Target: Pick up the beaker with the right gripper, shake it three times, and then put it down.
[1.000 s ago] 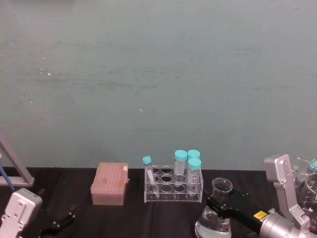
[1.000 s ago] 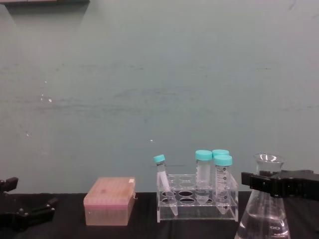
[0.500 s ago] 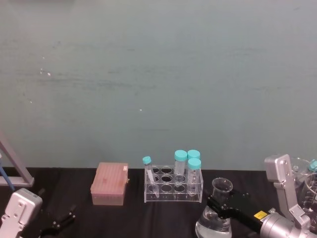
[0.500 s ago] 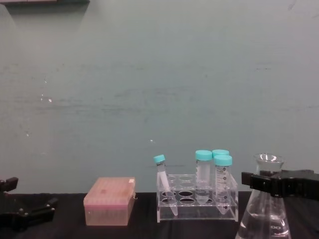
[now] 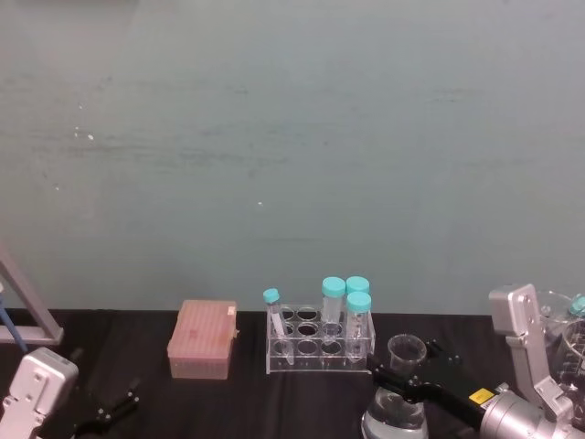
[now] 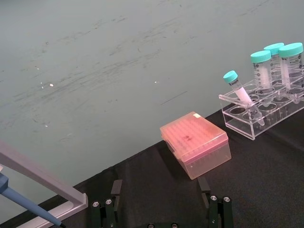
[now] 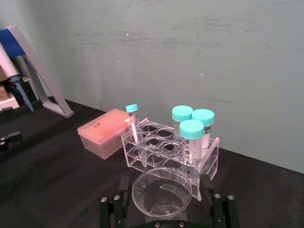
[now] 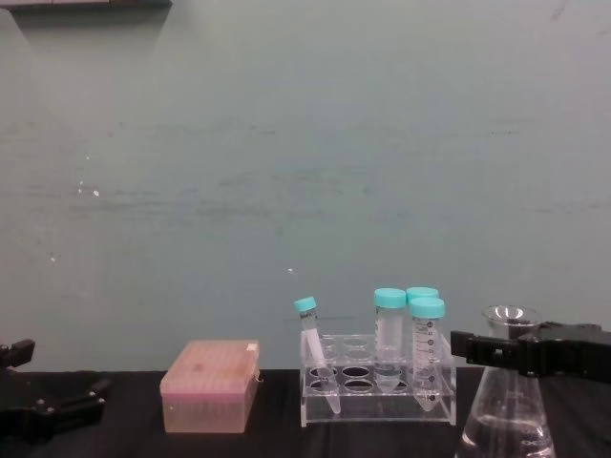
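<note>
Currently the right hand (image 8: 496, 351) releases the upright beaker (image 8: 506, 420) at its neck, standing on the counter (image 8: 267, 441); the left hand (image 8: 43, 412) rests open, well apart.

A clear rack (image 5: 320, 343) stands near the middle of the black table (image 5: 247, 393), holding three wide teal-capped tubes (image 5: 347, 311) upright and one thin tube (image 5: 274, 325) leaning. At the rack's nine o'clock sits a pink box (image 5: 203, 339). A grey stand (image 5: 27, 306) rises at far nine o'clock.
</note>
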Robot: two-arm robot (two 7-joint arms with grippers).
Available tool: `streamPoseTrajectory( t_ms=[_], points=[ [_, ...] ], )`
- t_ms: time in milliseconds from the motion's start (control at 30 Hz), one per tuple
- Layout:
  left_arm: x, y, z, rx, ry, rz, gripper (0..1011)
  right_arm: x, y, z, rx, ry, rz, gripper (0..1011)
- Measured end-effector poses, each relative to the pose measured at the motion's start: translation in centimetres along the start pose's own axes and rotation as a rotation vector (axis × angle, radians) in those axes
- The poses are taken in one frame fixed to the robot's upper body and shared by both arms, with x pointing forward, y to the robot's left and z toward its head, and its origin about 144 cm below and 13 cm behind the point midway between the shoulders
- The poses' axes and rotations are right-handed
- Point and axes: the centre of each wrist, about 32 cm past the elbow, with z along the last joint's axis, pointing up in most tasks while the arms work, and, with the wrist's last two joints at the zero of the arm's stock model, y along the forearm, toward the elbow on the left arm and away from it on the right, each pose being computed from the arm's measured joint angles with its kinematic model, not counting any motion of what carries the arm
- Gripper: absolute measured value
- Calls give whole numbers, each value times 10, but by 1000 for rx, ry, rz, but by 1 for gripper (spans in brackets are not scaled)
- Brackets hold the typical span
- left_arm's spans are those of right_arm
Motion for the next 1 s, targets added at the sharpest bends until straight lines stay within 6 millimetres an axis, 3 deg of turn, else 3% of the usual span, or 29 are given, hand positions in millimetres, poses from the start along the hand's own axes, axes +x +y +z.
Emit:
streamPoseTrajectory(
  t_ms=[133, 733, 833, 1000],
  points=[
    [0, 0, 0, 0, 0, 0, 1000, 0, 0, 0, 0, 0, 0, 1002],
    [0, 0, 0, 0, 0, 0, 1000, 1, -7, 7, 112, -28, 11, 1000],
    [0, 0, 0, 0, 0, 0, 1000, 1, -9, 16, 192, -40, -21, 1000],
    [0, 0, 0, 0, 0, 0, 1000, 0, -13, 25, 281, -95, -218, 1000]
  ],
)
